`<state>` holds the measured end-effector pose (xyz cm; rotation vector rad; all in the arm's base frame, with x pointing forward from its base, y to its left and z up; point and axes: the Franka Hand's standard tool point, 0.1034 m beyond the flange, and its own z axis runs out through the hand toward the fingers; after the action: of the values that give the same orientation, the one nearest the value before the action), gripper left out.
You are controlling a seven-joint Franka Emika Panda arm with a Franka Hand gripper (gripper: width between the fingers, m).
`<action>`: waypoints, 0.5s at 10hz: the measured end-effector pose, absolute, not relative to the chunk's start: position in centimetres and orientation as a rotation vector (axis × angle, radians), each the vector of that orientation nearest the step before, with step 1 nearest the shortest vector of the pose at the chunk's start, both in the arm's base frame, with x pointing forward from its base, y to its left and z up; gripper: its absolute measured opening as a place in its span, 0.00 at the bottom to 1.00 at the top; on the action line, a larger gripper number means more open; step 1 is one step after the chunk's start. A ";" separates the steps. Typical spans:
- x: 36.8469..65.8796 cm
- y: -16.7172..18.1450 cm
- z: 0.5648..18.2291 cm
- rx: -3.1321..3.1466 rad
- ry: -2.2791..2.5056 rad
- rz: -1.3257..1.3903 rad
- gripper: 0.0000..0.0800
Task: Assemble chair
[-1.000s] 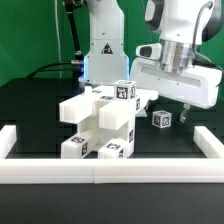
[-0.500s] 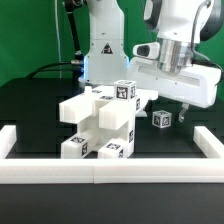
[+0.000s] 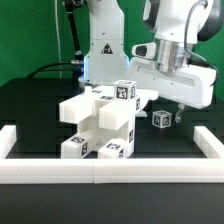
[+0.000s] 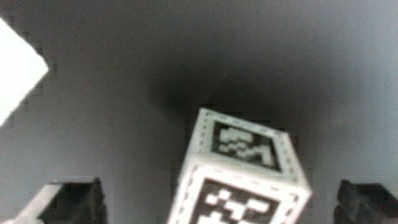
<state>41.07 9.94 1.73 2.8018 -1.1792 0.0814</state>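
In the exterior view, the partly built chair stands in the lower centre of the frame on the black surface, a blocky white stack of parts with black-and-white tags on its top and front faces. Toward the exterior view's right of it, well apart from the stack, a small loose white chair part with a tag on its face sits on the surface. The claw hangs from the white arm in the upper right of the frame, just above and slightly right of that small part; one dark fingertip shows beside it, not touching. A long white border rail runs across the lower frame in front of everything.

In the wrist view, the small tagged part fills the lower centre of the frame, tilted, with two tag faces showing. The claw's two dark fingertips appear at the lower left and lower right corners, spread wide on either side of the part, holding nothing. The dark surface fills most of the rest, with a white part at the left edge.
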 end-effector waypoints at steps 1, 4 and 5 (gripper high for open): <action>41.0 9.8 1.7 2.788 -1.215 0.082 0.81; 41.0 9.9 1.6 2.772 -1.250 0.083 0.81; 40.9 10.0 1.5 2.772 -1.243 0.082 0.81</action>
<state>40.93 10.03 1.53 2.7721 -1.2433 0.0821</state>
